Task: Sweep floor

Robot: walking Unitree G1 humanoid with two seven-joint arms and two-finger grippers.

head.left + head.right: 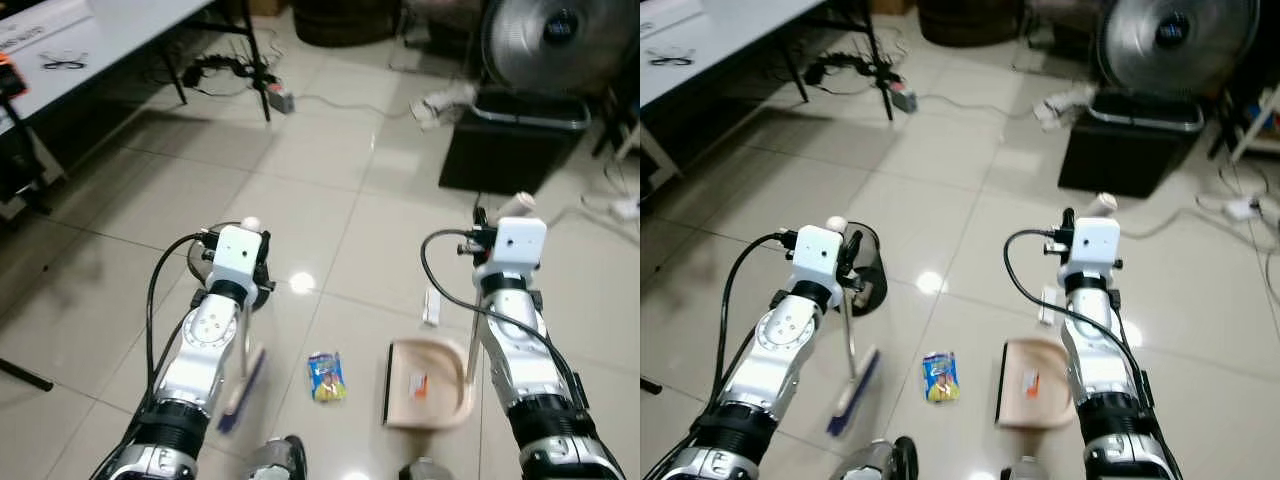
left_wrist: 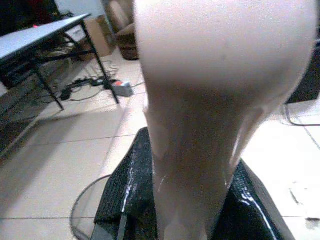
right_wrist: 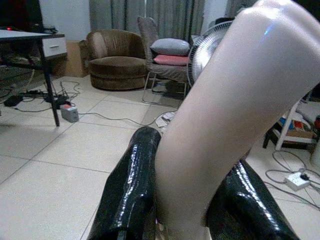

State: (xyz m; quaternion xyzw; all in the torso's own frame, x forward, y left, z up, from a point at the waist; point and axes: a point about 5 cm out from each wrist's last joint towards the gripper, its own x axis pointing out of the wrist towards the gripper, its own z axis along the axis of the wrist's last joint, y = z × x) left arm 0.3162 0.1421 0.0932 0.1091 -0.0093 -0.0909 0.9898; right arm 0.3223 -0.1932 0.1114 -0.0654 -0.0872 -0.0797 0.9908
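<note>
I'm gripping the broom (image 1: 852,380) handle with the left tool (image 2: 185,200) | right tool (image 3: 185,210) is clamping the dustpan (image 1: 430,385) handle | wrapper (image 1: 326,377) is lying on the floor (image 1: 300,180) between broom and dustpan

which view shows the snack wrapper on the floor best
The left eye view: the snack wrapper lies sharp on the tile between the broom and dustpan. The right eye view shows it too, slightly smaller. Both wrist views show handles up close instead.
</note>
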